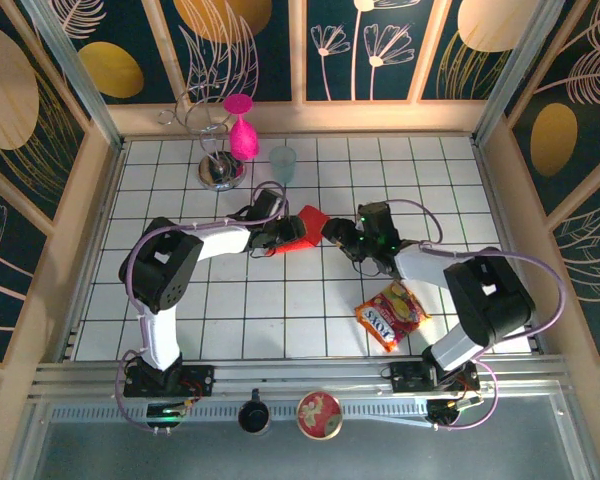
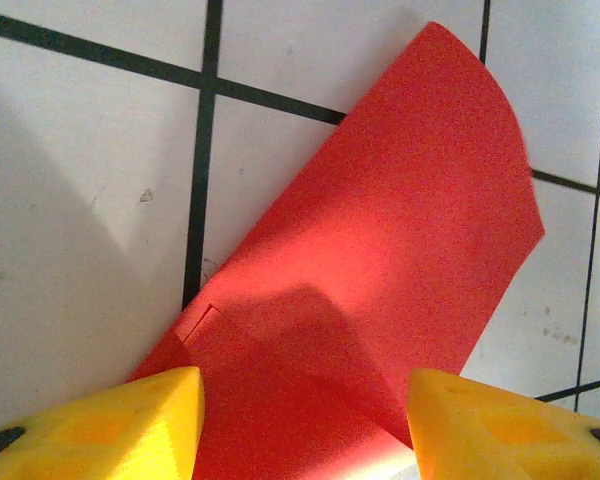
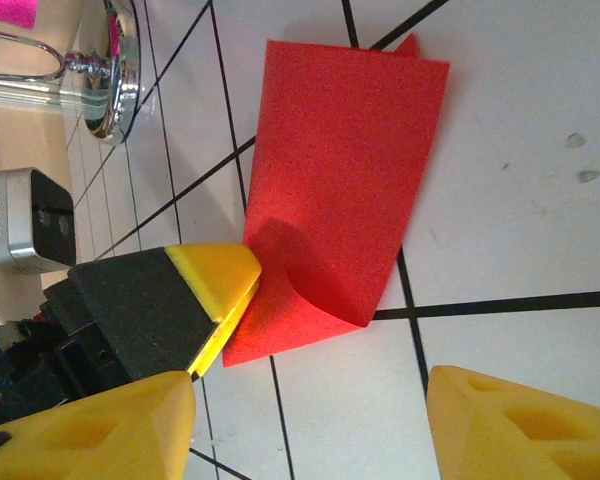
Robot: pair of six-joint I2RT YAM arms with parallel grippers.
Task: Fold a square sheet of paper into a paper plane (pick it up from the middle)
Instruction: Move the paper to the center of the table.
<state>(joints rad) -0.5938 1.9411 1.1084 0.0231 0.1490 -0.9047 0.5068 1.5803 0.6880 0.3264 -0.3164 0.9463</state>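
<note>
Top view: the folded red paper (image 1: pixel 308 226) lay on the counter (image 1: pixel 280 320) between the left gripper (image 1: pixel 280 240) and the right gripper (image 1: pixel 337 232). Left wrist view: the left gripper's jaws stood apart, straddling the paper's near end. Right wrist view: the right gripper's jaws stood apart and empty, with the paper just ahead.

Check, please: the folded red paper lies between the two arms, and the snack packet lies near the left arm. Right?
No. The top view shows the snack packet near the right arm, not the left. The paper lies as you say.
</note>
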